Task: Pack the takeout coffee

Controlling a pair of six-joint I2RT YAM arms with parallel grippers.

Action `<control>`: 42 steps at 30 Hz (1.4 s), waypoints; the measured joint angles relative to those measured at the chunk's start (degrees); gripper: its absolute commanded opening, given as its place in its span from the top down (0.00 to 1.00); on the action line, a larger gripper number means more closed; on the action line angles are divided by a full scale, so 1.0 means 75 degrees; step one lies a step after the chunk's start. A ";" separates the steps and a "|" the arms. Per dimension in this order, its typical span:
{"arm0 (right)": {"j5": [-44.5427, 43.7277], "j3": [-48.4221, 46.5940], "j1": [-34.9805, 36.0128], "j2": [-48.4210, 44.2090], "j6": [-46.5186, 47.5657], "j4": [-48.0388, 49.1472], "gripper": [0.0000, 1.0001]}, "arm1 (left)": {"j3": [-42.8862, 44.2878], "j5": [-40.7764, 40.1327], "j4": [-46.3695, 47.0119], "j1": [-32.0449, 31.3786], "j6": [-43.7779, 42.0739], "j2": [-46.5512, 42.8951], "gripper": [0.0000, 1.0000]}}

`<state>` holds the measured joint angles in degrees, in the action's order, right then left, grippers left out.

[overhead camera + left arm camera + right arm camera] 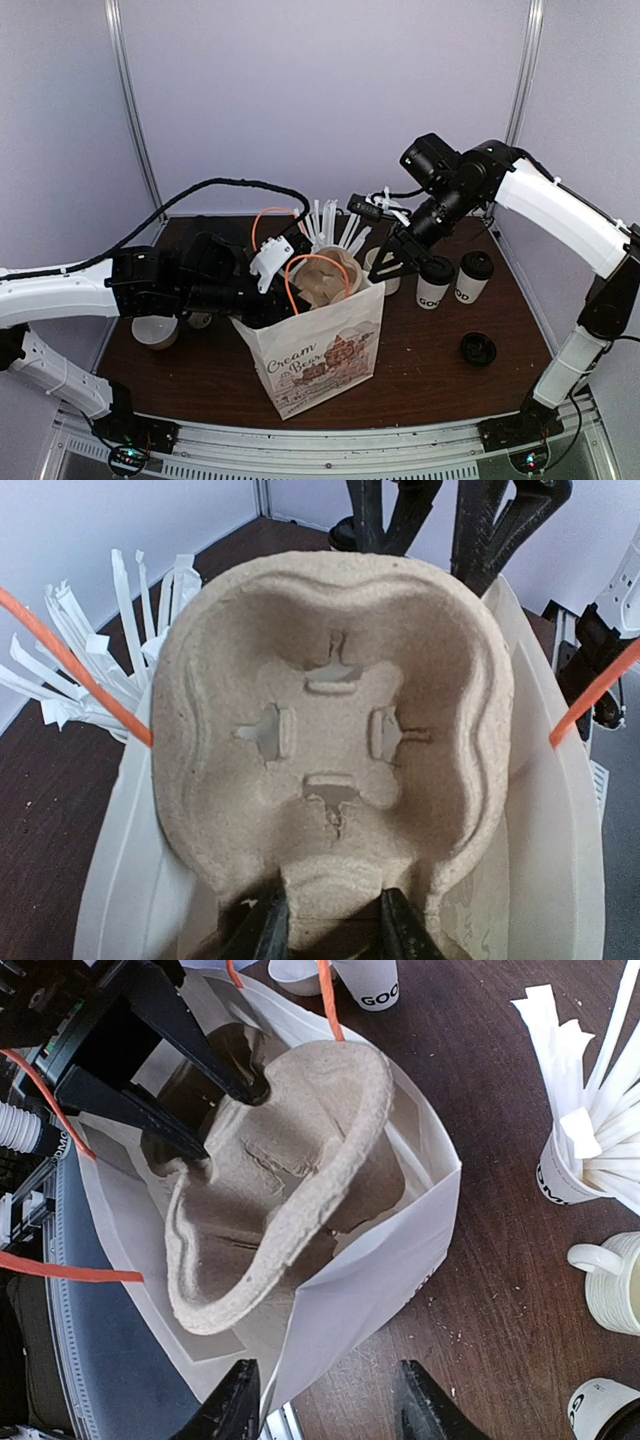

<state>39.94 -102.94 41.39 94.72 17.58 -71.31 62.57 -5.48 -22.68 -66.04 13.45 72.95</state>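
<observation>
Item 1: white paper bag (320, 350), printed "Cream Bear", fitted with orange cord handles, stood open at lower centre of the top view.
Item 2: moulded pulp cup carrier (330, 730), seen tilted in the bag's mouth.
Item 3: printed cup of white sticks (560, 1175), placed at the right edge of the right wrist view, just above a cream ribbed mug (610, 1285).
Item 4: loose round black lid (478, 348), laid on the dark wooden table (430, 385), lower right.
</observation>
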 measured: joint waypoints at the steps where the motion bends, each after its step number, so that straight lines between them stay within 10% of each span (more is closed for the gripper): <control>1: -0.0047 0.0000 0.0000 0.0000 0.0000 0.0000 0.55 | 0.0000 0.0000 0.0026 0.0000 0.0000 0.0000 0.96; 24: -0.0551 -0.0697 0.0181 0.0248 0.0003 -0.0198 0.82 | 0.0944 0.0498 -0.1297 0.0000 0.0425 0.0863 0.97; 34: -0.1043 -0.0714 0.0181 0.0105 0.0073 -0.0236 0.50 | 0.1649 0.1239 -0.2483 0.0000 0.0746 0.1999 0.99; 42: -0.1262 -0.0714 0.0114 -0.0510 0.0178 -0.0245 0.46 | 0.2381 0.1355 -0.3264 0.0000 0.0749 0.2935 0.99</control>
<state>30.48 -108.29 42.24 90.89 18.92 -73.14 80.42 4.69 -47.16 -66.04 19.07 94.96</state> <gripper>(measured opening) 0.533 0.261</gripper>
